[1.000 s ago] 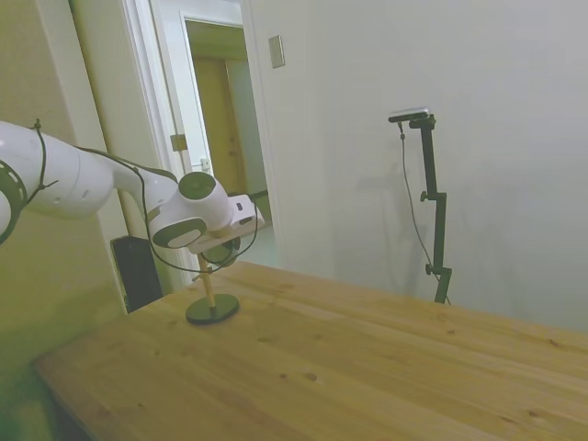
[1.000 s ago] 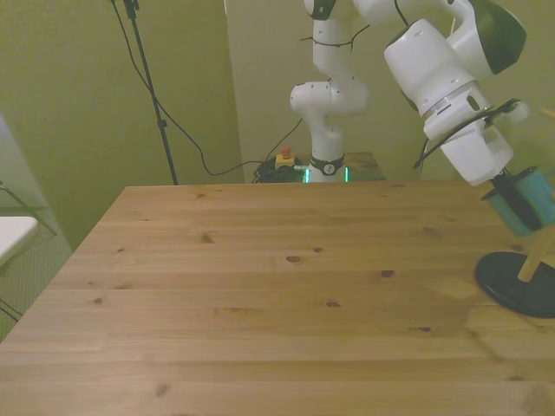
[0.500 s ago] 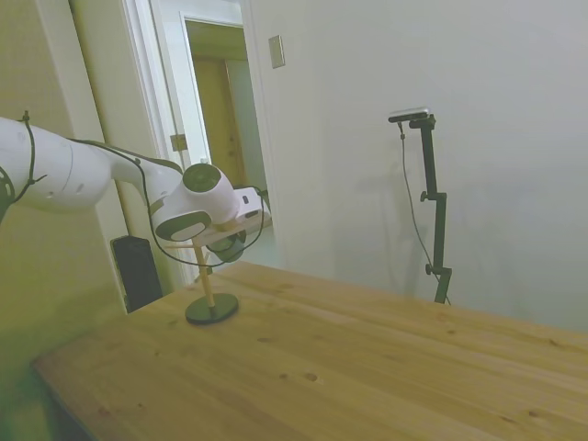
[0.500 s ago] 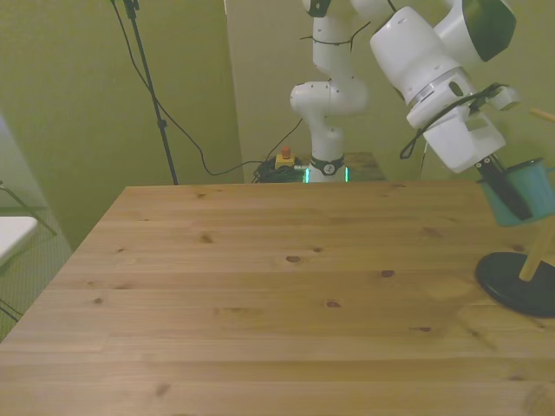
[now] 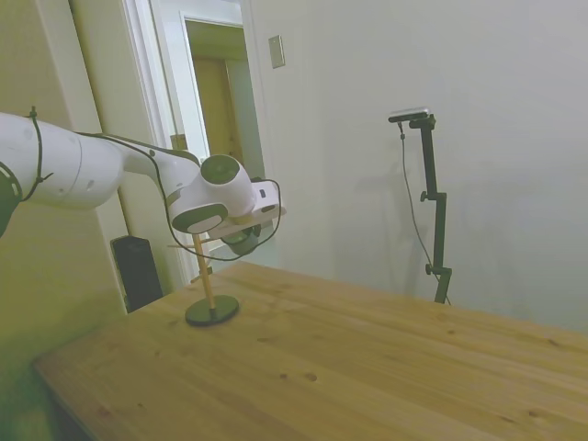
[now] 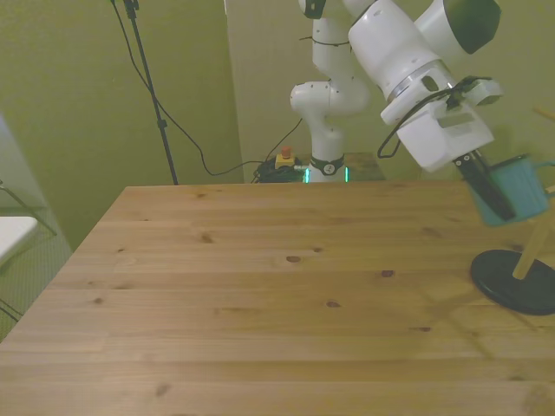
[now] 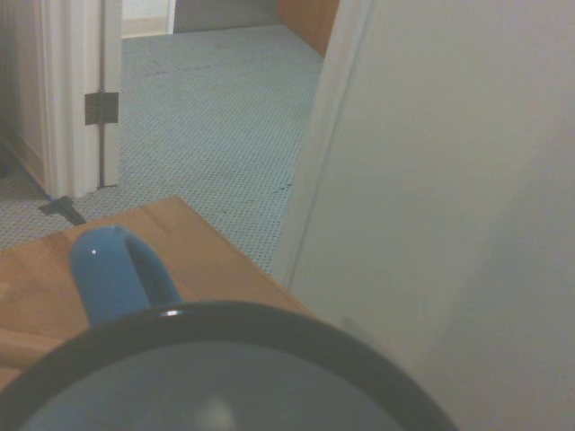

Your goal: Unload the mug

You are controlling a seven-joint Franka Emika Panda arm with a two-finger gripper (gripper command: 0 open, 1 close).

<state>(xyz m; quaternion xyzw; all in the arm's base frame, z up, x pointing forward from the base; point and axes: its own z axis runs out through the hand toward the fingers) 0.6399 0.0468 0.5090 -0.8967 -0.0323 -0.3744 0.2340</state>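
Bench (image 6: 260,303): wide wooden top with plenty of bare planks toward the front view's left; I judge that the sensible ground for setting the mug down, well apart from the stand.
Arm (image 5: 83,170): reaching in over the bench's corner with the wrist tilted; for this step the motion should, in my judgement, be a slow, level carry with the wrist kept at one angle.
Peg stand (image 6: 518,279): dark round base near the front view's right edge, with a slanted wooden post rising from it. The main risk is brushing a peg or the post and tipping the stand, so the path should lead away from it before any descent.
Gripper (image 6: 487,186): dark fingers closed on the mug's wall, one finger showing across its outer face; the hold looks firm, though how deep the inner finger sits cannot be made out.
Mug (image 6: 510,189): teal, held in the air above the bench, just beside the post's upper part and higher than the base. In the wrist view its dark rim (image 7: 225,332) fills the lower part, with the handle (image 7: 112,274) standing out beyond it.
Clearance: whether the handle is fully free of the peg cannot be told; I would confirm a gap before lowering.
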